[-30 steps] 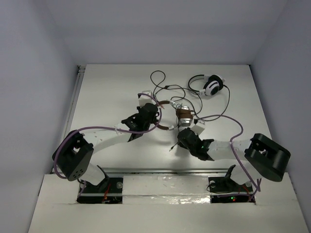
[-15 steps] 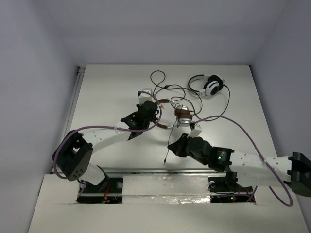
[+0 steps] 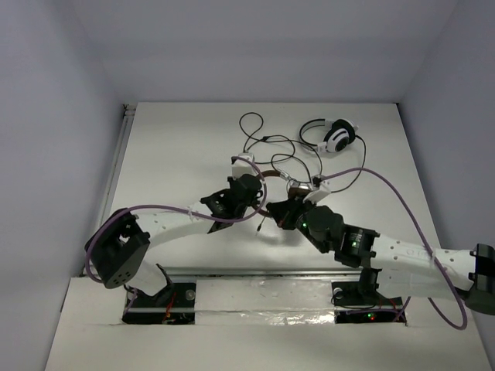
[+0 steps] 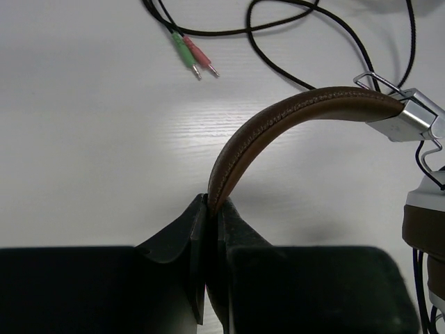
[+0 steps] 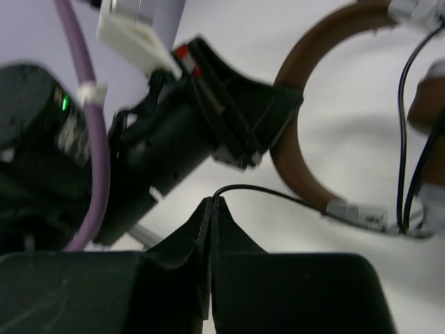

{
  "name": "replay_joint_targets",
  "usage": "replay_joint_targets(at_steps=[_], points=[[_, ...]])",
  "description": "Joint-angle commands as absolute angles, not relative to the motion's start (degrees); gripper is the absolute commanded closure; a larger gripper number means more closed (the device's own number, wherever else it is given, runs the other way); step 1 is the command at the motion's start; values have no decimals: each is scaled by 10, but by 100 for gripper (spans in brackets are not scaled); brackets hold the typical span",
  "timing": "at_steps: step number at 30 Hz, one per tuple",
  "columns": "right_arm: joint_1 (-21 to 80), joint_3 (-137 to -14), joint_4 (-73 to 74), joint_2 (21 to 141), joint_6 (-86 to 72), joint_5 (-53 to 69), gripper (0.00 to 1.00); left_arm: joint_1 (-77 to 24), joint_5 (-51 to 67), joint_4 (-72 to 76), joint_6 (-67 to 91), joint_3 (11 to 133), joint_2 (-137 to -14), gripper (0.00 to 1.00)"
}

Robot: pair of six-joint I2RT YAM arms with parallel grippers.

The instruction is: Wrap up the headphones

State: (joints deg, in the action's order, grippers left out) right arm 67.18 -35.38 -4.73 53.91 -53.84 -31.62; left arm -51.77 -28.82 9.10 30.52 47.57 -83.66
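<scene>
Headphones (image 4: 292,111) with a stitched, brown leather-look headband, a silver metal bracket and a padded brown ear cushion sit near the middle of the white, faintly grained table (image 4: 90,153). We see the band curving in a smooth arc. Our left gripper (image 4: 212,203) has its black jaws pinched on the band's middle. Our right gripper (image 5: 211,202) has its jaws pressed together, nipping the thin black cable (image 5: 271,193) at their very tips, just beside the left gripper.

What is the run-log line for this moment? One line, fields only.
left claw: shut on brown headband | right claw: shut on thin black cable | wrap: not yet done
</scene>
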Motion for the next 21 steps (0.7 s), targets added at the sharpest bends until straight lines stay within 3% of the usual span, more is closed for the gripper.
replay_joint_targets(at_steps=[1, 10, 21], points=[[663, -394, -136, 544, -519, -401, 100, -536, -309, 121, 334, 468, -836, 100], [562, -332, -266, 599, -597, -445, 100, -583, -291, 91, 386, 461, -819, 100], [487, -345, -296, 668, -698, -455, 100, -616, -275, 49, 411, 493, -838, 100]])
